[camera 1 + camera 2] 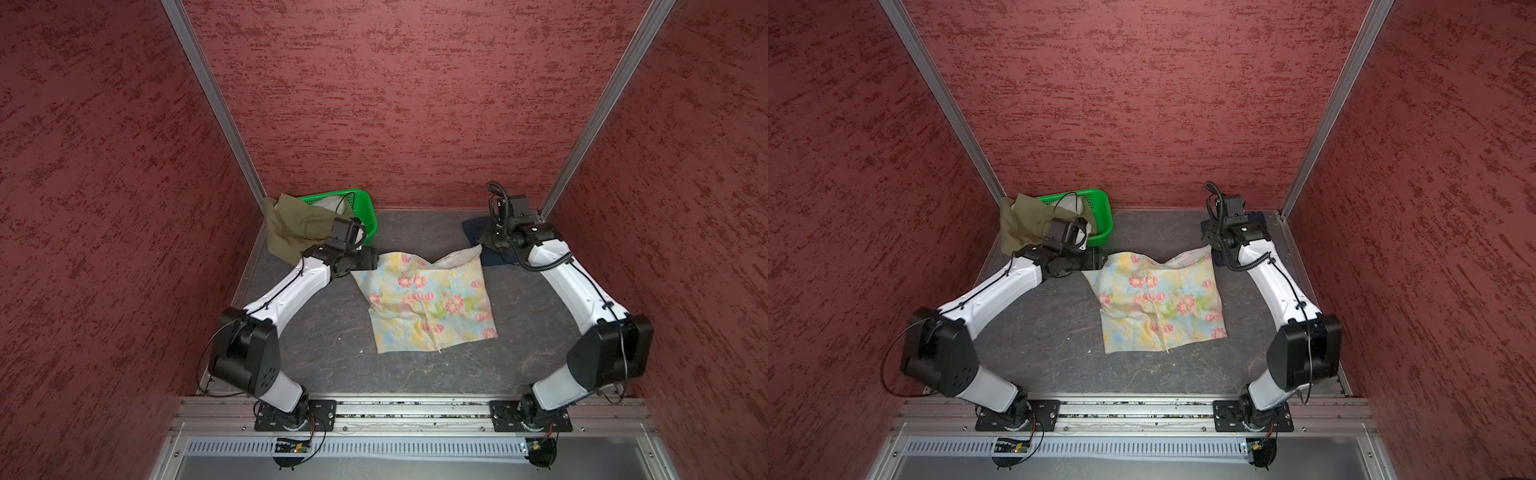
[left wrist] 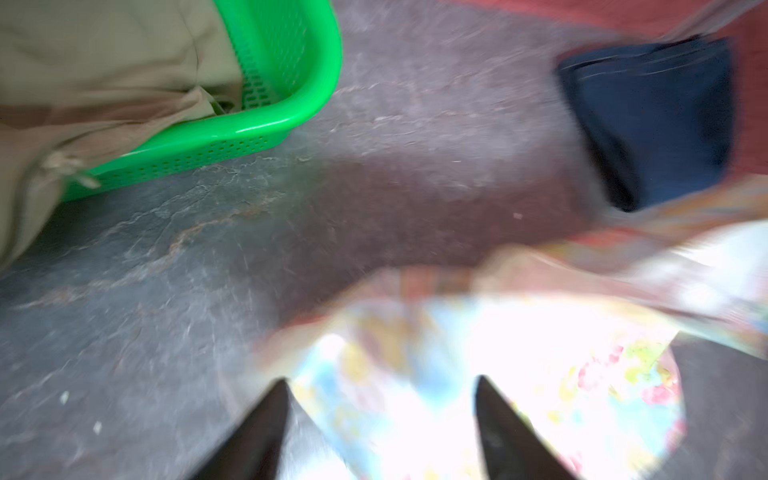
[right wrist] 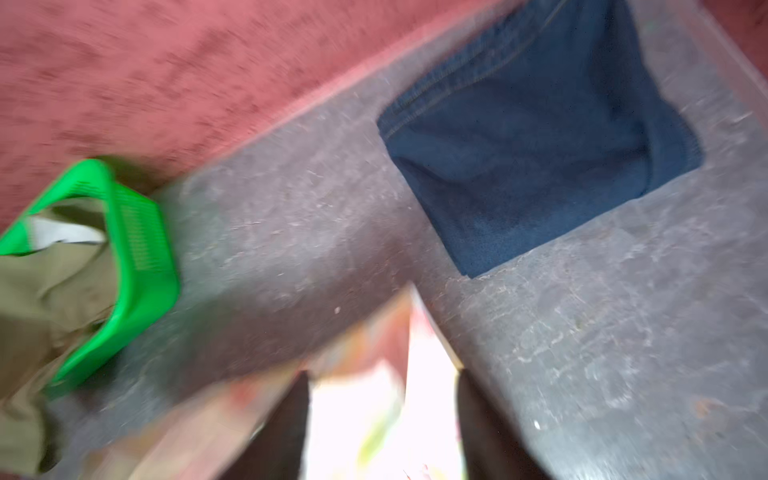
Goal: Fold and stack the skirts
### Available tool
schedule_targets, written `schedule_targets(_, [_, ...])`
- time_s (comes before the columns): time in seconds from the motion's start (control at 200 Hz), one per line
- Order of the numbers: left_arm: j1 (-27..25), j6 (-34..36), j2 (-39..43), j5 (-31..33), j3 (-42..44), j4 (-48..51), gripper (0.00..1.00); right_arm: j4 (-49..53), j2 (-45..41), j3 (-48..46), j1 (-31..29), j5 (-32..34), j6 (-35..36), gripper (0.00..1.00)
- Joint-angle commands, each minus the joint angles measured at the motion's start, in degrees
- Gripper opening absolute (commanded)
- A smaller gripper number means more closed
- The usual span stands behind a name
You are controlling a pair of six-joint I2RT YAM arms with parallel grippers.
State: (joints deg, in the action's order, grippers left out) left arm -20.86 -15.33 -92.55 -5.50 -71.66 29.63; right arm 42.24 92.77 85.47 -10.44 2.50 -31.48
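Note:
The pale floral skirt (image 1: 432, 299) (image 1: 1163, 299) lies spread on the dark floor, its white lining showing at the far right corner. My left gripper (image 2: 380, 382) (image 1: 370, 259) hangs open over its far left corner. My right gripper (image 3: 382, 376) (image 1: 484, 243) stands open over the far right corner, with blurred floral skirt (image 3: 361, 395) between the jaws. The dark blue denim skirt (image 3: 540, 145) (image 2: 656, 124) (image 1: 494, 257) lies folded at the back right. The olive-green skirt (image 1: 291, 228) (image 1: 1021, 228) (image 2: 104, 83) hangs out of the basket.
A green perforated basket (image 1: 365, 208) (image 1: 1100, 203) (image 2: 291, 62) (image 3: 141, 249) stands in the back left corner. Red textured walls close in the back and both sides. A metal rail (image 1: 415, 409) carries the arm bases along the front edge.

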Motion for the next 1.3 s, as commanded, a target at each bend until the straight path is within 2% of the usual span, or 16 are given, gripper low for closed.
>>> schedule_targets(0.0, [-1.3,-2.5,3.3,1.2,-0.7,0.2,0.99,-3.5,-3.4,-0.1,1.3,-3.2,0.7,0.99])
schedule_targets(0.215, [-5.1,-7.0,18.5,6.0,10.7,2.1,0.99,-4.3,-14.2,-14.3,2.5,-4.7,0.7,0.99])
schedule_targets(0.341, [-11.0,-11.4,26.2,10.1,18.8,5.8,0.99,-4.4,-19.4,-23.8,2.4,-6.3,0.0,0.99])
schedule_targets(0.471, [-18.0,-17.9,29.5,14.0,26.2,8.7,0.99,-3.7,-23.6,-31.7,2.5,-6.2,-0.7,0.98])
schedule_targets(0.591, [-21.4,-22.5,28.5,13.3,30.5,6.5,0.99,-5.1,-23.5,-37.0,2.5,-7.6,-0.7,0.92])
schedule_targets(0.751, [-23.3,-24.2,23.6,12.9,30.4,5.3,0.99,-8.3,-21.4,-41.2,2.5,-8.2,-0.9,0.80])
schedule_targets(0.872, [-23.0,-25.1,19.5,11.2,30.8,2.6,1.00,-10.5,-18.8,-43.5,2.4,-9.7,0.0,0.69])
schedule_targets(1.102, [-20.8,-25.2,15.0,7.5,30.8,-1.6,0.99,-13.2,-16.4,-46.3,2.6,-7.8,0.9,0.46])
schedule_targets(1.292, [-18.1,-23.1,14.4,6.7,29.3,-0.9,0.99,-15.0,-14.2,-47.0,2.5,-5.6,1.7,0.41])
